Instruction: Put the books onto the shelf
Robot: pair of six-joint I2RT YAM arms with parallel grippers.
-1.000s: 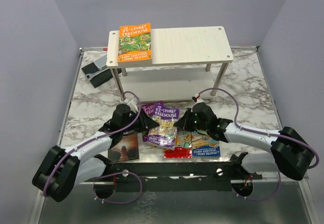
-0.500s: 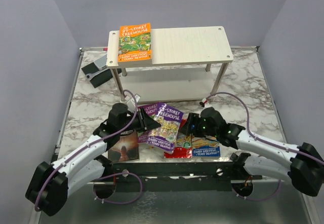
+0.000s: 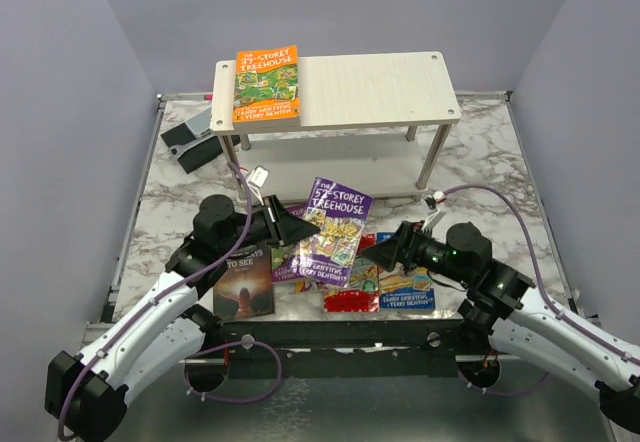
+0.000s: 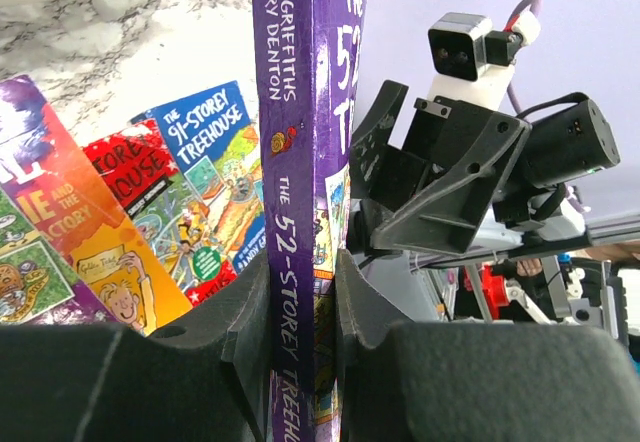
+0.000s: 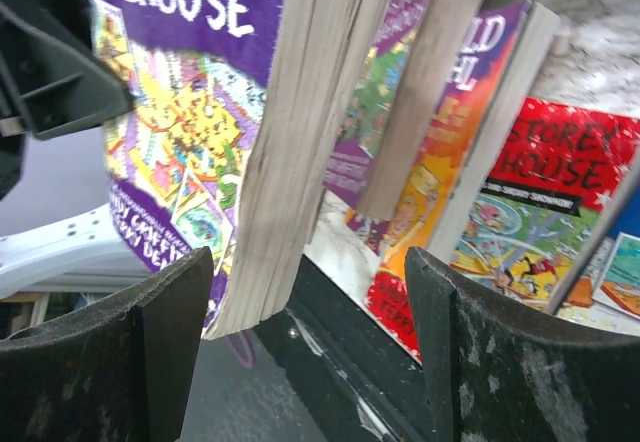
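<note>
books (image 3: 405, 290) lie mostly flat on the table (image 3: 500, 162), below and beside both pairs of fingers, says the first observer. but why does one stand up?

the second answers: the purple book (image 3: 337, 230) is pinched at its spine between the left fingers (image 4: 225, 332). the left gripper (image 3: 287, 227) is closed narrow on it, one pad on each cover. probably it holds so because a thin paperback is hard to take when it lies flat; standing on its edge, it can be carried to the shelf (image 3: 380, 87) beyond the fingertips.

and the right gripper (image 3: 385, 250)?

its jaws are spread wide and hold nothing. the page edge of the purple book hangs between the right fingers (image 5: 165, 322), nearer to one finger, with free space on the other side. whether it touches that finger, he cannot tell.

is something on the shelf already?

one orange book (image 3: 267, 84) lies flat on the top board, far beyond both grippers. so most of the work is not yet done.

what is hard to see?

the lower end of the purple book is covered by the left fingers. the raised cover hides part of the books under it, so their number is not sure, and the red book (image 5: 560, 192) is cut off by a right finger.
</note>
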